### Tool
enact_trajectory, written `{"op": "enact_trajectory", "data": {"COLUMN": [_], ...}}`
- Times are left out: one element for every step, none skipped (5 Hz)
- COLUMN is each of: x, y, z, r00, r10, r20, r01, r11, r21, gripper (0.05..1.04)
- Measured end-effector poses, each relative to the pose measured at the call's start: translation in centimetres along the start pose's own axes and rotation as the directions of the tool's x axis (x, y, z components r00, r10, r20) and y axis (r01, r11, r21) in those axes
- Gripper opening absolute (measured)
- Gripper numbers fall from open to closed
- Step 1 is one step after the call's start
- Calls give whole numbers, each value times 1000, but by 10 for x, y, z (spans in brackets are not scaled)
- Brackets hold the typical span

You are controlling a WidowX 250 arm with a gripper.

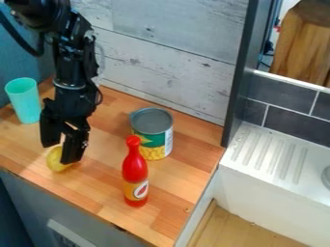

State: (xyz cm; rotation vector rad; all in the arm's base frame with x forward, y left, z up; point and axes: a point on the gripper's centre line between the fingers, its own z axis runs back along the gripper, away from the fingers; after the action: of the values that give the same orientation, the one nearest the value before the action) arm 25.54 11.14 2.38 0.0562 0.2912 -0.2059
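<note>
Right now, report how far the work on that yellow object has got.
Looks done: the tool is down at the yellow object. In hand: the contact there, though a firm hold can't be confirmed. Left: any lift, as the object appears to rest on the counter. The red bottle, can and teal cup stand apart from the tool.

You have four loose things on one wooden countertop point(97, 185), each the only one of its kind: one teal cup point(24, 102), one can point(155, 137), one red bottle point(134, 170) and one rounded yellow object point(55, 160). You also see one ridged drainboard point(268, 152).
</note>
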Motion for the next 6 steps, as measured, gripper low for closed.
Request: {"op": "enact_trajectory", "data": {"x": [4,5,5,5,-2,-25], "y": [-2,-5,-6,-7,-8,0], "z": [0,-7,-8,-8,11,30], "r00": [1000,1000,1000,1000,1000,998], "r10": [-8,-15,8,12,20,58], "r20": [3,-15,-14,-11,17,13], "r01": [8,15,-8,-12,-20,-58], "r11": [1000,1000,1000,1000,1000,998], "r21": [13,5,5,-2,0,-26], "gripper": [1001,966,706,662,661,662]}}
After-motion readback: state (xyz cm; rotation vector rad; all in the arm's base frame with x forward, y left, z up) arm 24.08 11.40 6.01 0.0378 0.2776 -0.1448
